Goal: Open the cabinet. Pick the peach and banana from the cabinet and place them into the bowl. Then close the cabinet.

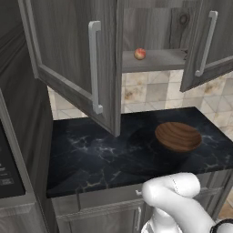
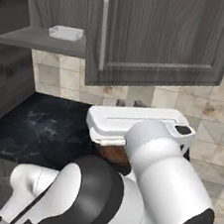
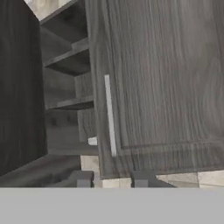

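Both cabinet (image 1: 68,54) doors stand open; the peach (image 1: 139,54) sits on its shelf, the bowl (image 1: 178,136) on the table. Fingers (image 3: 83,180) slightly parted, empty (near the right door's lower edge) — swinging inward could clip it.

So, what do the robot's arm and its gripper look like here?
The arm is glossy white with rounded links and a wide black band at one joint. One link ends in a black round cap with small holes. The gripper has two small dark grey, square-ended fingertips.

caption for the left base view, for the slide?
Both cabinet doors stand open, the peach sits on the lower shelf, and the wooden bowl waits on the black counter.
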Motion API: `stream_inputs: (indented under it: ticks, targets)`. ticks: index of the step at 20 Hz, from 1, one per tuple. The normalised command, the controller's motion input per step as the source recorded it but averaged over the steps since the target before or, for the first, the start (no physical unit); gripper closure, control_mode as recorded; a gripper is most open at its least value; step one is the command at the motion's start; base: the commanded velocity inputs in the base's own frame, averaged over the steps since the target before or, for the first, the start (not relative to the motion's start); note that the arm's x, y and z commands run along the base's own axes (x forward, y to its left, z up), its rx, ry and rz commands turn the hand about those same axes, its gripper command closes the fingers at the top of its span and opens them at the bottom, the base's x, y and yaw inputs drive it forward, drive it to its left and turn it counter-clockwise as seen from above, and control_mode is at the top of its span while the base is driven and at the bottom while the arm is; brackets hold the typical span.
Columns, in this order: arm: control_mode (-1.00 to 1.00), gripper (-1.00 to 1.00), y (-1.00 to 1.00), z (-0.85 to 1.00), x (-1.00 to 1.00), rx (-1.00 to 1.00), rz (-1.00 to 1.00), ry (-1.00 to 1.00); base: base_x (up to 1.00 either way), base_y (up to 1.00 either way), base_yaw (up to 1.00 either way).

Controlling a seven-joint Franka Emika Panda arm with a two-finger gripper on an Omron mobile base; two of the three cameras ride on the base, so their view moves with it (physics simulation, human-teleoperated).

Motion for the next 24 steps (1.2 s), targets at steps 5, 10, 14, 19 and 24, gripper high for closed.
stream_inputs:
  ticks: [5, 10, 14, 19, 24]
  targets:
    - [-1.0, -1.0, 1.0, -0.19, -0.02, -0.08, -0.04, -0.2, 0.0, 0.0, 0.0]
    - [-1.0, -1.0, 1.0, -0.08, 0.2, -0.06, -0.09, -0.16, 0.0, 0.0, 0.0]
    - [-1.0, -1.0, 1.0, -0.02, 0.39, -0.02, -0.1, -0.14, 0.0, 0.0, 0.0]
    - [-1.0, -1.0, 1.0, 0.0, 0.35, -0.08, -0.16, -0.15, 0.0, 0.0, 0.0]
    - [-1.0, -1.0, 1.0, 0.0, 0.06, -0.17, -0.23, -0.18, 0.0, 0.0, 0.0]
